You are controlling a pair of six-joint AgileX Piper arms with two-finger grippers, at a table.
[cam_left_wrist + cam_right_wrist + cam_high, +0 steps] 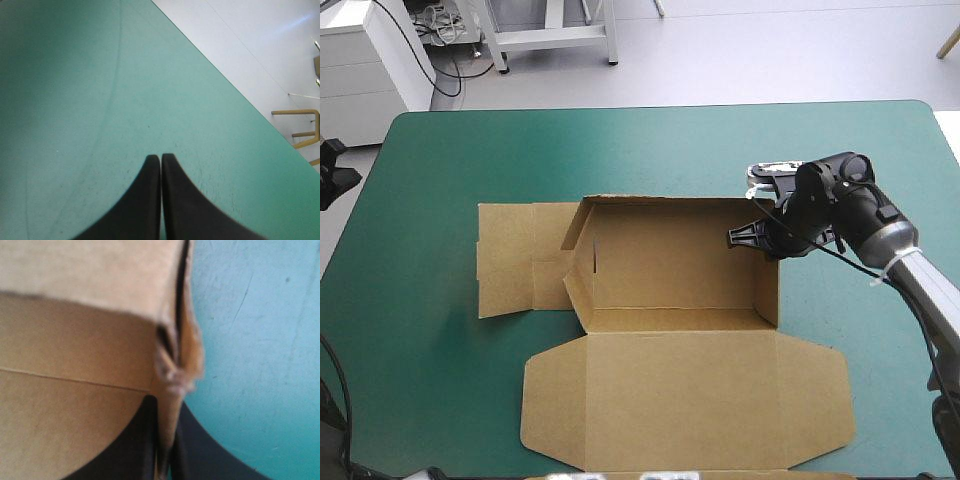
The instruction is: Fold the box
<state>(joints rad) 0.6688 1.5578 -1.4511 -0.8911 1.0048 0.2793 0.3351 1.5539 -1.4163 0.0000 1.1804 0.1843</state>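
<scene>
Right gripper pinches the box's right end wall; left gripper idle

The box sits mid-table on the teal-green cover, half-formed. Its far wall and right end wall stand up, and the left end wall leans at an angle. A left flap lies flat beyond it, and the lid lies flat toward the near edge. The right gripper is all but closed on the right end wall near its far corner, with the board running between its black fingers. That grip probably serves to hold the wall upright and press its layers together so the corner holds its tuck. The left gripper has its fingers pressed together on nothing, over bare cover with no board in its view, likely parked clear of the work. By my judgement the right end is nearly formed, while the left end is only partly raised
</scene>
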